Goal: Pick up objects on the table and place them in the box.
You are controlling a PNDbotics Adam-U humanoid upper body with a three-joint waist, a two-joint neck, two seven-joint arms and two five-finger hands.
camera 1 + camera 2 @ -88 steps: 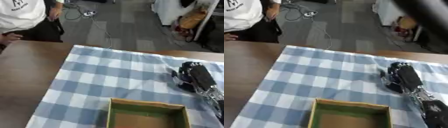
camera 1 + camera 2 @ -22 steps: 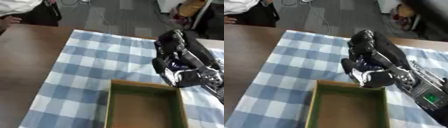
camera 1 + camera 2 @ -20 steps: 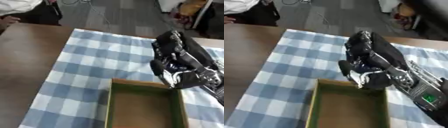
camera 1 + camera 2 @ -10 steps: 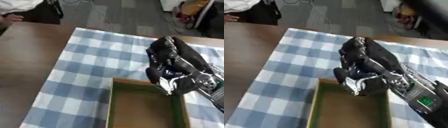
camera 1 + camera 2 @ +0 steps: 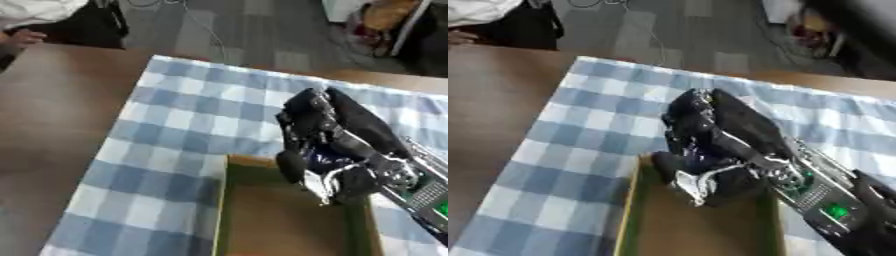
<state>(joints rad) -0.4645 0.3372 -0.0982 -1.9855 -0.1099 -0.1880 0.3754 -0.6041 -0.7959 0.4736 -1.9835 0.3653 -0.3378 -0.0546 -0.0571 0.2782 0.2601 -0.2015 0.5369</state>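
Observation:
An open cardboard box (image 5: 220,206) with a green rim sits on the checkered cloth at the bottom of the view; what shows of its inside is bare brown. My right hand (image 5: 331,142) comes in from the right and hangs over the box's far right corner. Its fingers are curled downward round a small thing (image 5: 327,159) of which only a bit of blue and white shows. Most of that thing is hidden by the fingers. No other loose objects show on the cloth. My left hand is out of sight.
A blue and white checkered cloth (image 5: 179,117) covers the table's middle; bare brown tabletop (image 5: 52,115) lies to the left. A person (image 5: 39,20) stands at the far left corner. Beyond the far edge are grey floor, cables and a bag (image 5: 385,15).
My right hand has travelled left and nearer from the cloth's right side, fingers curled, and now hangs over the box's far edge. The view has also shifted a little.

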